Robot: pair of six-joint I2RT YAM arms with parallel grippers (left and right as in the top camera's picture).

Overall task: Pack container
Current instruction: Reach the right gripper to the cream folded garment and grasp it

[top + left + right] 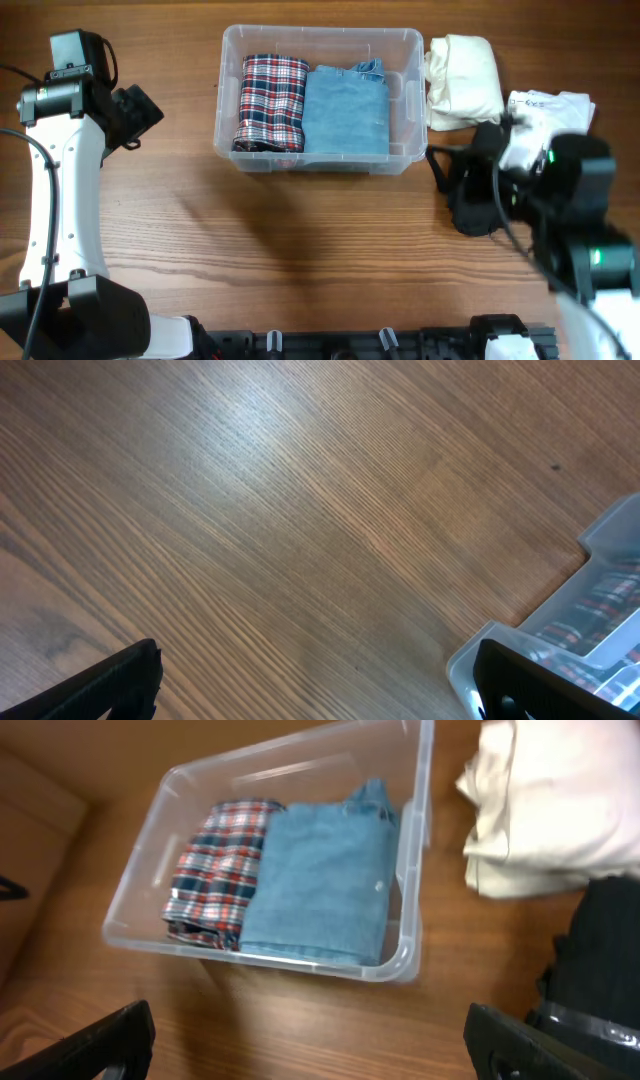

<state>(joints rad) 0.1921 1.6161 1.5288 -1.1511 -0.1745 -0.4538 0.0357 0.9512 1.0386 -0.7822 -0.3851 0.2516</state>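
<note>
The clear container [320, 33] stands at the back middle of the table. It holds a folded plaid shirt [270, 100] on the left and folded blue jeans [345, 110] on the right. The right wrist view shows the container [410, 960], the shirt [215, 870] and the jeans [320, 880]. My left gripper [140, 108] is open and empty over bare wood left of the container; its view [320, 670] catches one corner of the container [610, 535]. My right gripper [310, 1030] is open and empty, above the table by the container's right end.
A folded cream garment [462, 80] lies just right of the container, also in the right wrist view [550, 800]. A white garment [545, 110] lies right of it. A black garment [470, 195] lies in front of them, by my right arm [600, 950].
</note>
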